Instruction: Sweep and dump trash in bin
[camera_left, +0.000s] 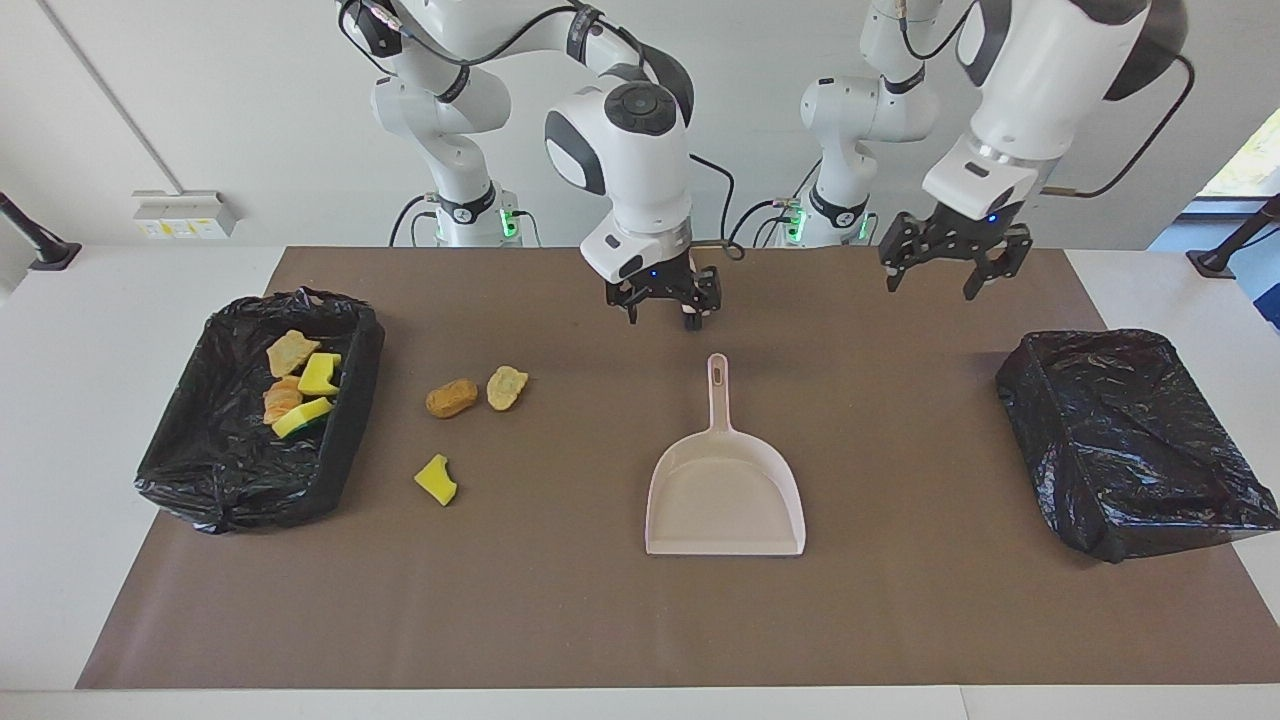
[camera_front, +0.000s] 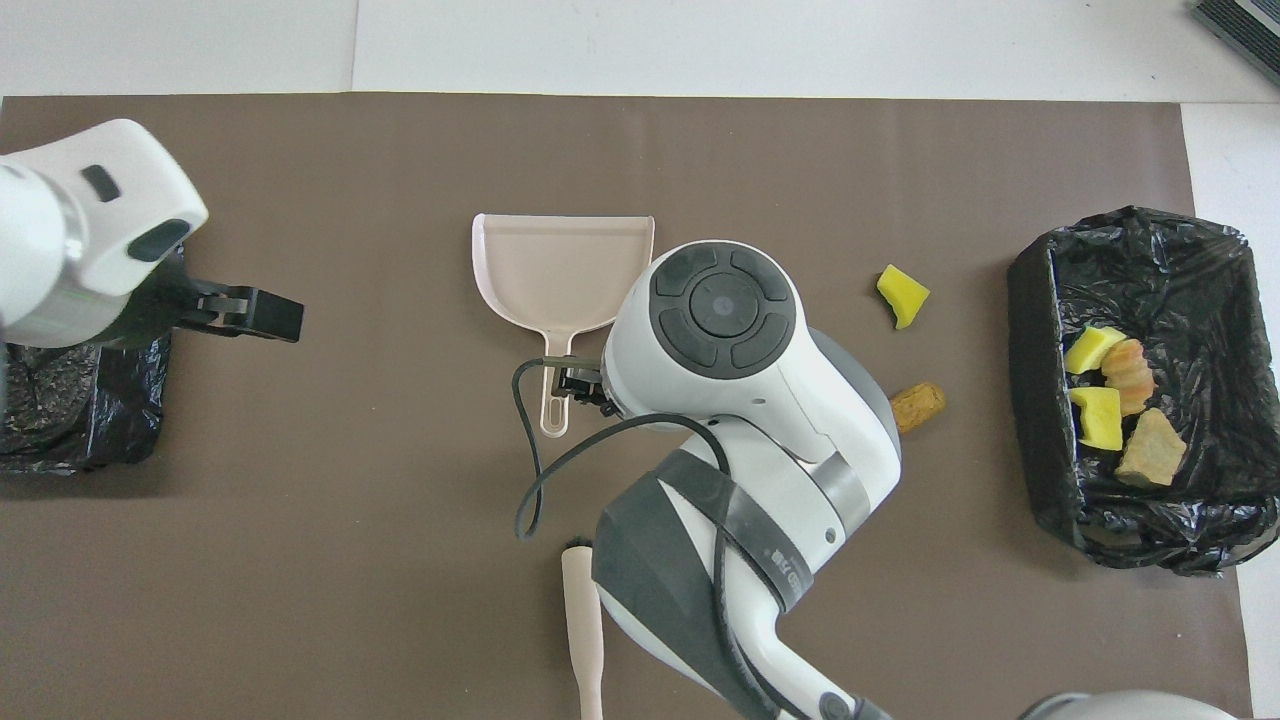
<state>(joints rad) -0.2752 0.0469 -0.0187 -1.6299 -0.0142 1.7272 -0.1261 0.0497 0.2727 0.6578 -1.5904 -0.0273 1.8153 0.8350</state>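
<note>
Three scraps of trash lie on the brown mat: two tan lumps (camera_left: 451, 398) (camera_left: 506, 387) and a yellow sponge chunk (camera_left: 437, 480). The overhead view shows the sponge chunk (camera_front: 902, 294) and one lump (camera_front: 918, 405); my right arm hides the other. Several more scraps (camera_left: 300, 385) lie in the black-lined bin (camera_left: 200, 440) at the right arm's end. The pale pink dustpan (camera_left: 725, 480) lies flat mid-table, handle toward the robots. My right gripper (camera_left: 662, 318) is open and empty, high above the handle's end. My left gripper (camera_left: 932, 285) is open and empty, raised beside the other bin.
A second black-lined bin (camera_left: 1130, 440) stands at the left arm's end and looks empty. A pale pink brush handle (camera_front: 583, 640) lies on the mat nearer to the robots than the dustpan, partly under my right arm. The brown mat (camera_left: 600, 620) covers the table.
</note>
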